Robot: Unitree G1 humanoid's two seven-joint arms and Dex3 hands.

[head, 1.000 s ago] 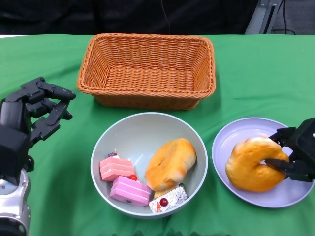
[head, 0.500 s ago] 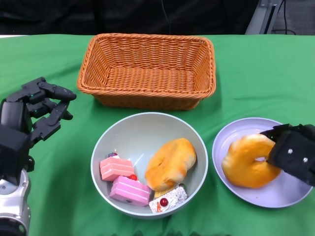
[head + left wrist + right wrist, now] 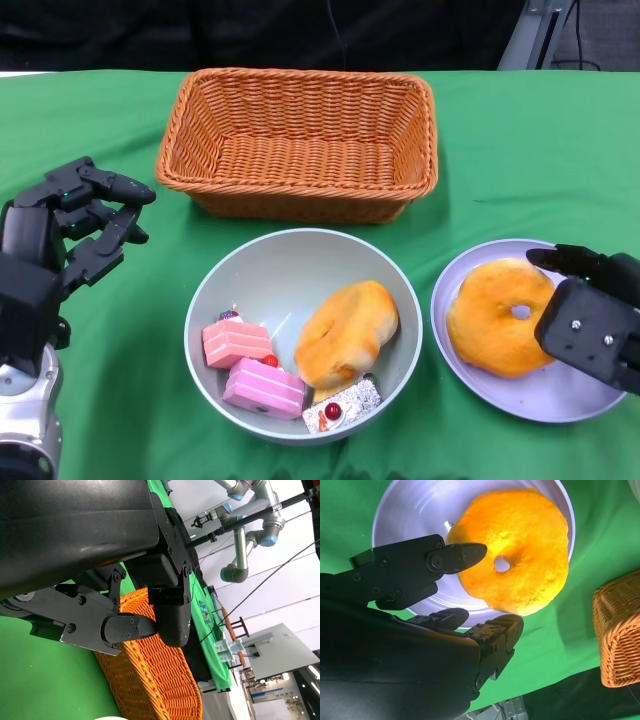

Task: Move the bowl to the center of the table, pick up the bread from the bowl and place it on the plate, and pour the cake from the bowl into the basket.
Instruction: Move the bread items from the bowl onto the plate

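Since a second ago the ring-shaped bread has dropped from a tilted, gripped pose to lie flat on the plate, and the right hand has let go, its fingers now spread just above the bread, holding nothing. The left hand hovers left of the bowl, fingers nearly closed and empty. A second bread and the cake pieces remain in the bowl, just in front of the basket, so more bread-moving and the pouring seem still ahead.
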